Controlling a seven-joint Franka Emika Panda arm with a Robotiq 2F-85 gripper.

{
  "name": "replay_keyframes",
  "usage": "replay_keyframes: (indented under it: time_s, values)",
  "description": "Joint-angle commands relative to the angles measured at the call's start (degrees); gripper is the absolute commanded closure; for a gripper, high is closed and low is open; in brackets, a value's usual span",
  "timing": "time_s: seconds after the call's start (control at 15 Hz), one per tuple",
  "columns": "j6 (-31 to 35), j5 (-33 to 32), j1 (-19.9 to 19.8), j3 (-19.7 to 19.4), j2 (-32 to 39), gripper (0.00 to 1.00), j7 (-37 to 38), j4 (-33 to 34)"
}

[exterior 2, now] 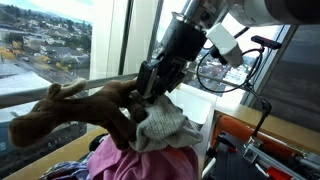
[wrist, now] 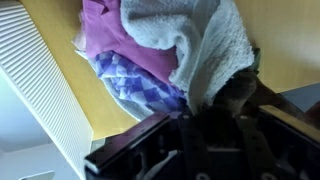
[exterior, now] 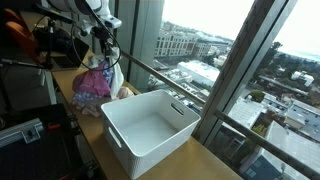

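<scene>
Cloth is gripped in an exterior view: the gripper (exterior: 103, 52) is closed narrowly on a grey towel (exterior: 112, 72). The towel hangs below it, over a heap of pink clothes (exterior: 92, 84). A white bin (exterior: 150, 128) stands on the wooden table (exterior: 205, 160), well apart from the gripper and nearer the camera.

In an exterior view taken from close by, the gripper (exterior 2: 150, 98) is seen pinching the upper fold of the grey towel (exterior 2: 165, 125). The rest is bunched directly beneath and touches the pink clothes (exterior 2: 140, 160). A blurred brown shape (exterior 2: 70, 108) lies beside the gripper.

In the wrist view, the grey towel (wrist: 195, 45) is held just ahead of the gripper (wrist: 222, 100), with the pink clothes (wrist: 110, 40) and a blue checked cloth (wrist: 135, 80) beyond it.

Only a small fold appears to be caught, so the towel could slip free if pulled sharply. The clothes under it could be dragged along where the fabrics cling.
</scene>
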Motion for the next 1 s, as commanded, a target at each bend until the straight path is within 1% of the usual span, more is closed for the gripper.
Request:
replay_keyframes:
  time_s: [0.0,0.47,0.67,0.73,0.8,0.87,0.93]
  values:
    - [0.92,-3.06,1.38,-2.42,6.03,0.98,-0.85,5.40]
    - [1.21,-3.08,5.85,-4.12,16.25,0.98,-1.15,10.32]
    - [1.03,-1.94,6.82,-4.53,19.38,0.98,-3.59,12.01]
    - [0.75,-1.44,6.76,-4.34,19.84,0.93,-5.37,12.29]
    - [0.50,-0.91,6.58,-4.07,20.09,0.66,-7.30,12.59]
    - [-0.04,-0.72,6.63,-4.12,20.00,0.65,-8.74,12.82]
    - [-0.58,-0.17,6.37,-3.82,19.36,0.59,-10.88,12.87]
